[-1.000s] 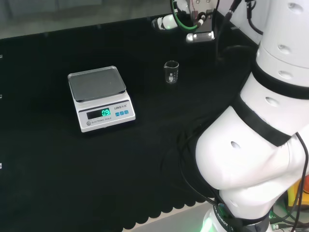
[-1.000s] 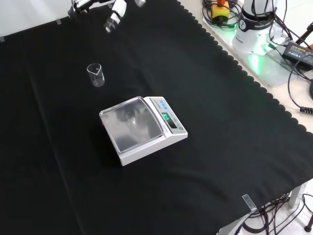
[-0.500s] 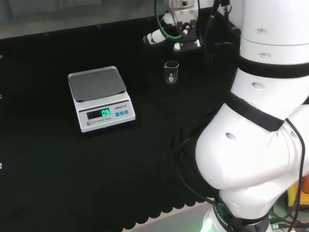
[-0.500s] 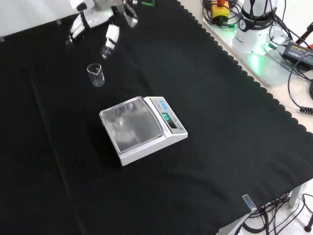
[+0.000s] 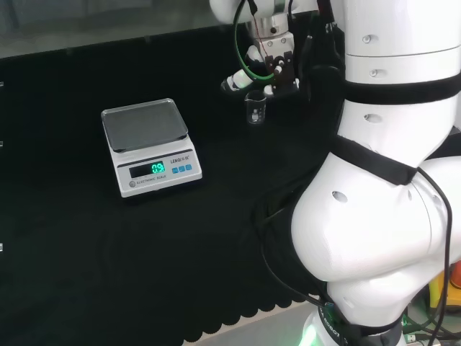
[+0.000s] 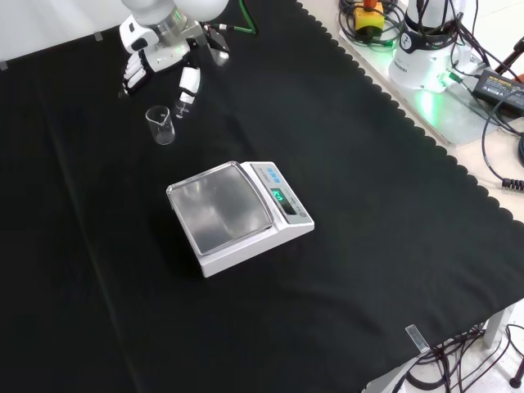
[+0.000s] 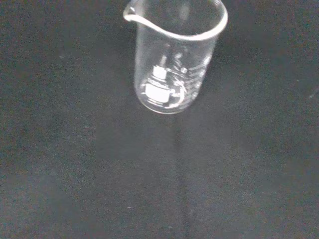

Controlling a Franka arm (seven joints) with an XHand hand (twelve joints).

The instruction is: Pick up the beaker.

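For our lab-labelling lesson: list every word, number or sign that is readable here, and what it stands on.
Small clear glass beaker: white printed marks, too blurred to read.
White electronic scale: green lit digits and small dark print, too small to read.
White arm base: dark print, too small.

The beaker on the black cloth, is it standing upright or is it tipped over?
Upright. The beaker stands on its base with its open rim and spout on top, clear of the hand above it in the front view.

Bare surface (image 6: 98, 205) rings the beaker (image 6: 161, 125) below the fingers (image 6: 189, 84); the scale (image 6: 237, 214) stands well apart.
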